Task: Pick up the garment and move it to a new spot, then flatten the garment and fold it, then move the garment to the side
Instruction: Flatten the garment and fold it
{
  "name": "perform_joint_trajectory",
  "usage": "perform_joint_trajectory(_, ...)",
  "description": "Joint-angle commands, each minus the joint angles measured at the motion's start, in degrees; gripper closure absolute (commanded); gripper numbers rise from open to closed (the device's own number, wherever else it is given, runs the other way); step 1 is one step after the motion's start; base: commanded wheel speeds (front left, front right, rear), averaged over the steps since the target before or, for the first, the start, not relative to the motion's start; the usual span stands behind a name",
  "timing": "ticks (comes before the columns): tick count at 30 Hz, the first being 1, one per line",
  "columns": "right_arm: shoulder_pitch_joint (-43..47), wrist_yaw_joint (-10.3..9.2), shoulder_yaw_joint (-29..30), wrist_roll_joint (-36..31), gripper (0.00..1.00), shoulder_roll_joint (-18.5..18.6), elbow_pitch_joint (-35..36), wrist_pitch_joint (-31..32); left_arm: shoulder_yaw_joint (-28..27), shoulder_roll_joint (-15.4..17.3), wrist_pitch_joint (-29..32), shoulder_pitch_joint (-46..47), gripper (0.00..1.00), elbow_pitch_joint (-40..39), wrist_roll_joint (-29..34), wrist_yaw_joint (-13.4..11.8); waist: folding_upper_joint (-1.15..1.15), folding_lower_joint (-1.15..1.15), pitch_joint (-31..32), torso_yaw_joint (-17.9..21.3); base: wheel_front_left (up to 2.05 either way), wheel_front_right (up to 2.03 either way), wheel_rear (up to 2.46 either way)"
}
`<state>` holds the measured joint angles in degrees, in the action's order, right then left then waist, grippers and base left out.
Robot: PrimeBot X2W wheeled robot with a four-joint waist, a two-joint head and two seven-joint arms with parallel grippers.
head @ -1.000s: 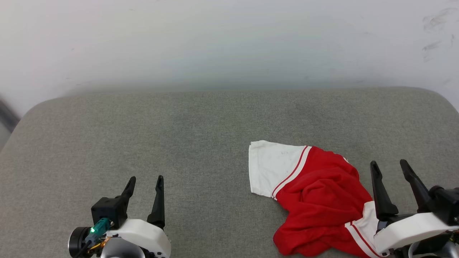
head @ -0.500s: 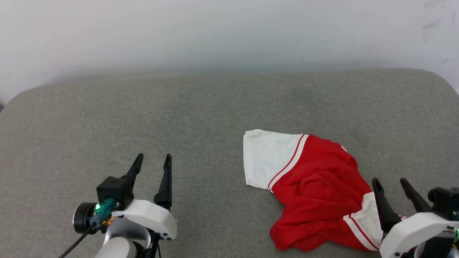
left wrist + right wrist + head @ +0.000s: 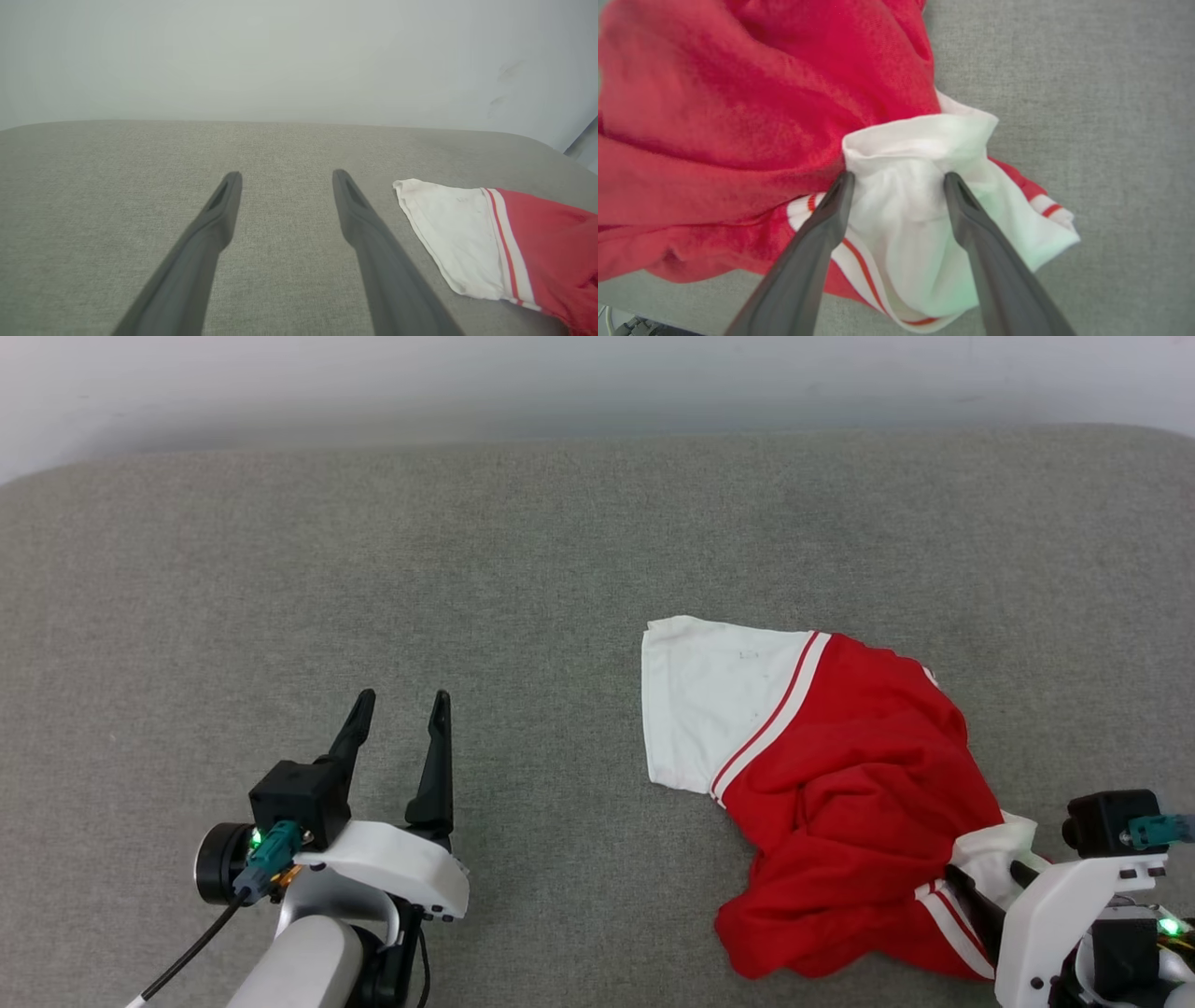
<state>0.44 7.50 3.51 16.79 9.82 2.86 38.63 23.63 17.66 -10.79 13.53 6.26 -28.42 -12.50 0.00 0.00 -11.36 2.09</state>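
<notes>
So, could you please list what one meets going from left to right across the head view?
Left claw → white sleeve of the garment → its red body → right claw, at the garment's other white sleeve.

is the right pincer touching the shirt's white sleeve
Touching. In the right wrist view the right pincer straddles the bunched white sleeve, both fingers pressed into its fabric.

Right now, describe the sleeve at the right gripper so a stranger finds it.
On the grey padded surface, the crumpled red garment lies right of centre. Its near-right sleeve is white and bunched inside the open right gripper; the other white sleeve lies flat.
</notes>
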Motion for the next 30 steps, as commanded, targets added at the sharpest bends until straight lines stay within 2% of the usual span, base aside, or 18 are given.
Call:
perform_joint_trajectory(1, -1.1, -0.02, 0.0, 0.5, 0.67, 0.6, -0.1, 0.5, -0.1, -0.1, -0.5, 0.8, 0.00, 0.4, -0.1, 0.3, 0.00, 0.00, -0.3, -0.1, 0.00, 0.00, 0.00)
perform_joint_trajectory(2, -1.2, -0.02, 0.2, 0.6, 1.00, 0.9, -0.2, 0.9, -0.1, -0.2, -0.6, 0.8, 0.00, 0.6, -0.2, 0.3, 0.00, 0.00, -0.4, 0.0, 0.00, 0.00, 0.00)
perform_joint_trajectory(7, -2.2, -0.02, 1.7, 0.6, 1.00, 1.7, 0.8, -0.4, -0.4, -0.1, -1.1, -0.2, 0.00, 1.7, -0.5, 0.1, 0.00, 0.00, 0.6, 1.1, 0.00, 0.00, 0.00)
perform_joint_trajectory(14, -2.5, -0.02, 7.6, 1.2, 1.00, -1.0, 2.0, -8.7, -0.5, 0.3, -1.1, -1.6, 0.00, 2.3, -1.2, -0.1, 0.00, 0.00, 3.9, 2.9, 0.00, 0.00, 0.00)
perform_joint_trajectory(18, -1.7, -0.02, 13.0, 4.0, 1.00, -4.2, -1.6, -14.8, -0.3, 0.5, -0.6, -2.2, 0.00, 1.7, -1.3, -0.5, 0.00, 0.00, 5.1, 3.4, 0.00, 0.00, 0.00)
perform_joint_trajectory(23, -1.4, -0.01, 19.5, 9.4, 1.00, -6.6, -12.0, -24.0, 0.2, 0.7, -0.1, -2.6, 0.00, 1.1, -1.4, -0.5, 0.00, 0.00, 5.6, 3.3, 0.00, 0.00, 0.00)
perform_joint_trajectory(24, -1.3, -0.01, 19.9, 10.5, 0.77, -6.9, -14.5, -25.3, 0.3, 0.7, 0.0, -2.7, 0.00, 1.0, -1.4, -0.6, 0.00, 0.00, 5.6, 3.2, 0.00, 0.00, 0.00)
perform_joint_trajectory(26, -1.6, -0.01, 19.8, 11.3, 0.00, -7.0, -18.5, -28.3, 0.4, 0.8, 0.2, -2.9, 0.00, 0.7, -1.4, -0.7, 0.00, 0.00, 5.5, 3.0, 0.00, 0.00, 0.00)
perform_joint_trajectory(30, -3.3, -0.01, 18.1, 12.0, 0.00, -6.9, -21.8, -36.2, 0.4, 1.2, 0.5, -3.5, 0.00, 0.2, -1.4, -1.0, 0.00, 0.00, 5.5, 2.9, 0.00, 0.00, 0.00)
